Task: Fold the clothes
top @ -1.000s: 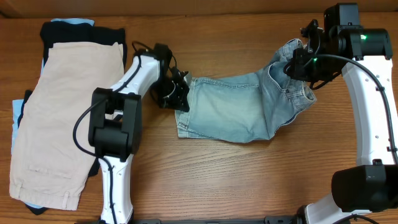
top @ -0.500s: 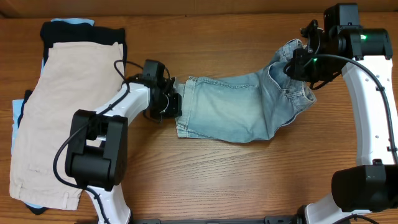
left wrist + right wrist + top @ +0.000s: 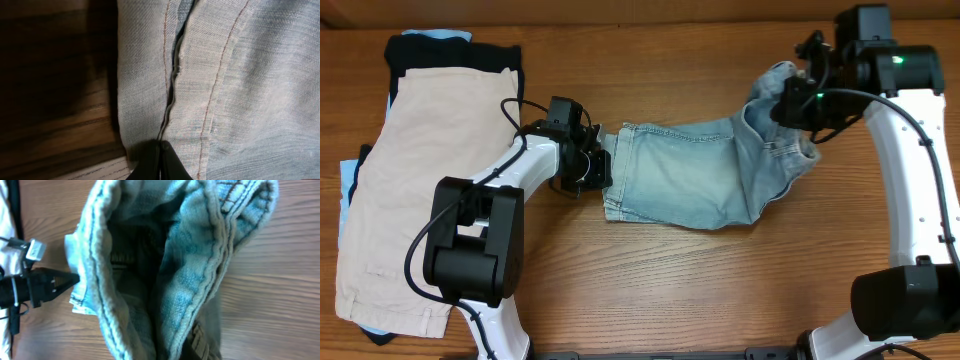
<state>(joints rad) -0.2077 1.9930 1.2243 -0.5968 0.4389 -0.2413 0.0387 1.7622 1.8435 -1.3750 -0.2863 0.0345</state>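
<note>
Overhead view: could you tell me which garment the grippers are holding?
The light-blue denim shorts, stretched between left gripper and right gripper; the beige shorts lie apart, ungripped.

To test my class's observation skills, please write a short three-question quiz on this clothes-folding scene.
1. True or false: the denim shorts lie on top of the beige shorts.
2. Which hand holds the bunched-up, lifted end of the denim shorts? A) left hand B) right hand
3. What is the left hand shut on?
Key: 1 false, they lie apart; 2 B; 3 the flat end's edge of the denim shorts.
</note>
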